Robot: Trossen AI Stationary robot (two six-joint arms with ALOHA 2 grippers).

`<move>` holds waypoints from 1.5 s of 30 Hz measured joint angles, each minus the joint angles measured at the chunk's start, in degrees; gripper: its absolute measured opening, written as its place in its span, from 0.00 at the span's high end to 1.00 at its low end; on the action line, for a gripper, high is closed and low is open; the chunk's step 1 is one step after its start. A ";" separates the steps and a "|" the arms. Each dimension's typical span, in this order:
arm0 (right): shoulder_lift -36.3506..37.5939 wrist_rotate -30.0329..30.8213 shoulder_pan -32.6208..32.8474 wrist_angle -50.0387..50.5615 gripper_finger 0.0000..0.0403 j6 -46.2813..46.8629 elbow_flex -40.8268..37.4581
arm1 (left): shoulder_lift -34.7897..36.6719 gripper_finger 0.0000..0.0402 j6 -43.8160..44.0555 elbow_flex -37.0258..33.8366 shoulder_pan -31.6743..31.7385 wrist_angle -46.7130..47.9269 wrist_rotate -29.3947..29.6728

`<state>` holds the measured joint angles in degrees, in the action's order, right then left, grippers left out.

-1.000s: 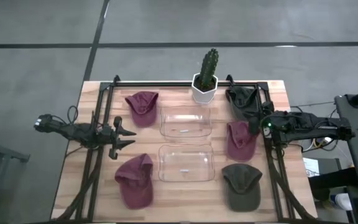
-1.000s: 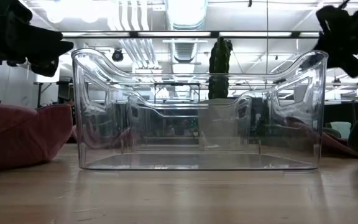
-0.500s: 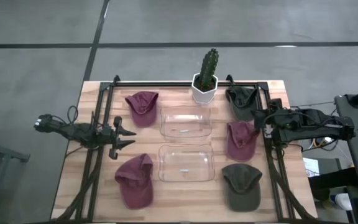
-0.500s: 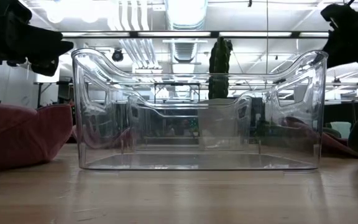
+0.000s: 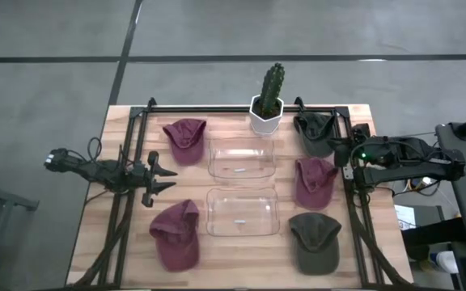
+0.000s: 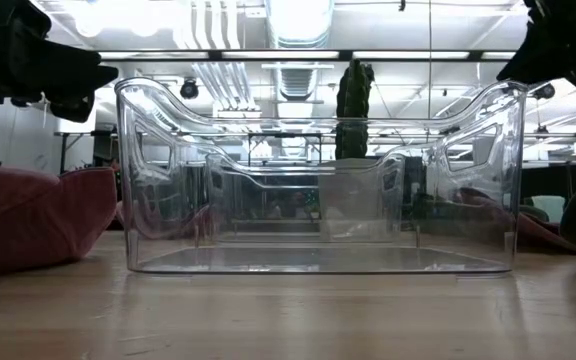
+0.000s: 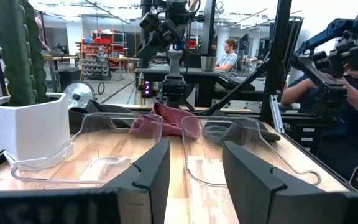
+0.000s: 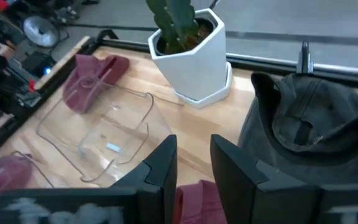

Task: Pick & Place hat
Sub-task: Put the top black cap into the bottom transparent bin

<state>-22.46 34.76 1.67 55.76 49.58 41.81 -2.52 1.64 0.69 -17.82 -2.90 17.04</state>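
My right claw hangs in the air at the right edge of the table, just off the brims of the dark green hat and the maroon hat that sit beside the far clear bin. Through my wrist I see my two fingers parted by a narrow gap with nothing between them: released, touching no hat. Past them stands the white pot with the cactus, right behind that far bin, and the dark green hat lies just beside the pot. My left claw waits on the other side of the bins, level with the gap between the far bin and the near clear bin, its fingers apart and empty. Three more hats lie flat on the wood: a maroon one left of the far bin, another maroon one left of the near bin, and an olive one right of the near bin.
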 joint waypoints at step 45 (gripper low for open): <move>-50.26 -29.36 -63.01 7.35 0.26 -14.25 11.94 | 0.00 0.65 -0.14 0.00 0.02 0.00 0.00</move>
<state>-72.72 5.41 -61.34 63.11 35.33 53.76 -2.52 1.50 0.69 -17.81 -2.90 17.04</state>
